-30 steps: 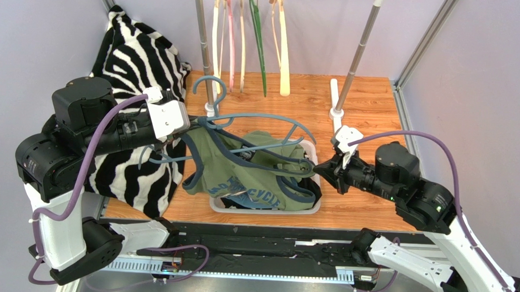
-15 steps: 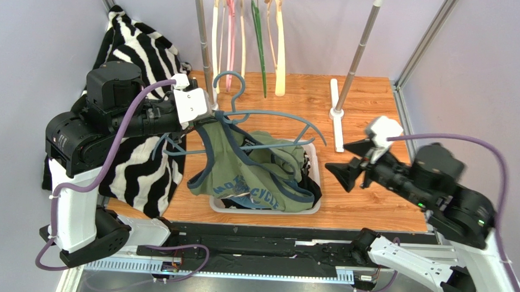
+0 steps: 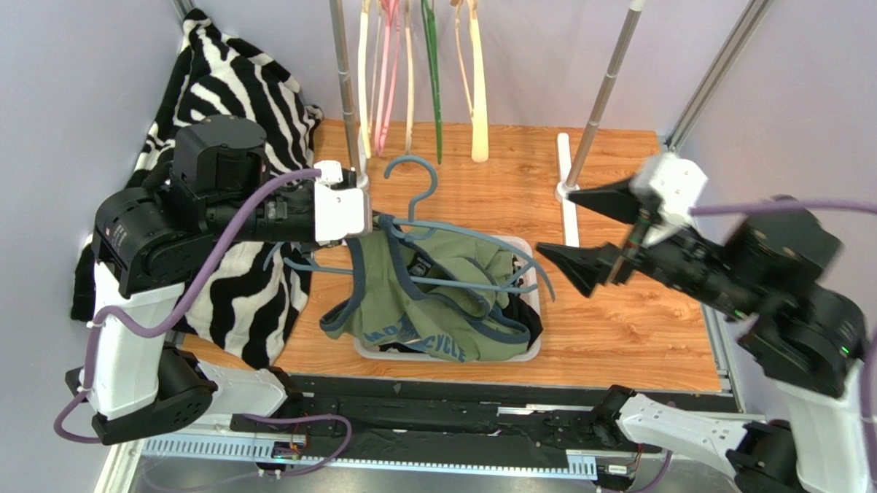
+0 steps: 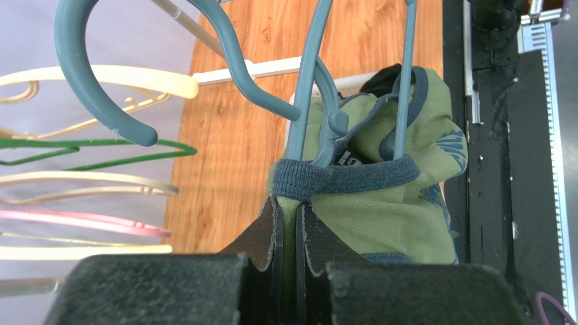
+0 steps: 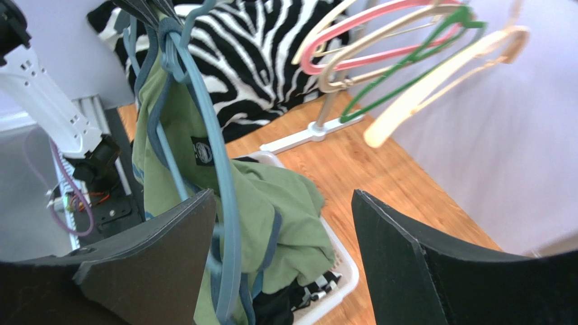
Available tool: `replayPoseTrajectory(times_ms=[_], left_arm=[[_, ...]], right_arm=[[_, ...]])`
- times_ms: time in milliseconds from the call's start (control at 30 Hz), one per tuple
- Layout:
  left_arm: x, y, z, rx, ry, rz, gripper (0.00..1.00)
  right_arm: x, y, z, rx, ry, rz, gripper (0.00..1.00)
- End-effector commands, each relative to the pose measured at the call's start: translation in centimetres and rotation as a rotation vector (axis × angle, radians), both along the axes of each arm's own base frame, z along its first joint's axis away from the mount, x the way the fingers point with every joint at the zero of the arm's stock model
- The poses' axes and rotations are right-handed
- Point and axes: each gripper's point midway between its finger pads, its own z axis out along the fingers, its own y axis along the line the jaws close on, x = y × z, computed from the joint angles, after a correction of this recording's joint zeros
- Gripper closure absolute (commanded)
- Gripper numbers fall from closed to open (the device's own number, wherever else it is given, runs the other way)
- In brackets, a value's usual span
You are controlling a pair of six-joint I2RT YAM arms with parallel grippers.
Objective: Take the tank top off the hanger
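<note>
Olive tank top [image 3: 392,289]: hung on the blue-grey hanger [image 3: 417,191], a navy-trimmed strap looped over the hanger's neck; the lower part slumped down into the white basket [image 5: 342,271].
Left arm: reached in from the left, forearm about level, raised above the wooden desk [image 3: 627,319].
Left hand [image 3: 362,217]: fingers pressed together, pinching olive fabric just under the navy trim, directly below the hanger's neck.
Right arm: lifted high over the right side of the desk, wrist turned toward the garment.
Right hand [image 3: 586,232]: fingers spread wide, gripping nothing. It was near the right end of the hanger, and contact could not be told.
Hanger: held aloft and tilted over the basket, hook pointing toward the rack [image 3: 345,79].
Basket: sat on the desk near its front edge; held the tank top's lower part on top of dark clothing.
Rack: stood at the back, carrying cream, pink and green hangers [image 3: 433,71].
Zebra cloth [image 3: 240,97]: draped at far left, behind the left arm.
</note>
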Motion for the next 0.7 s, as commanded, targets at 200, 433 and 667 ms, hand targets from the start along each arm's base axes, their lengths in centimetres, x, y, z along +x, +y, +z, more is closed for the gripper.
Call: replayPoseTrajectory(times_ms=[200, 433, 667], left_arm=[[-0.2, 0.5, 0.5, 0.046, -0.148, -0.026, 1.0], [-0.4, 0.6, 0.7, 0.051, -0.178, -0.029, 1.0], [-0.9, 0.6, 1.2, 0.037, -0.184, -0.045, 1.0]], right_arm=[[-1.9, 5.0, -2.7, -0.086, 0.129, 0.28, 0.22], [-3.3, 5.9, -4.3, -0.107, 0.214, 0.373, 0.26], [-3.0, 7.5, -6.0, -0.141, 0.293, 0.428, 0.34]])
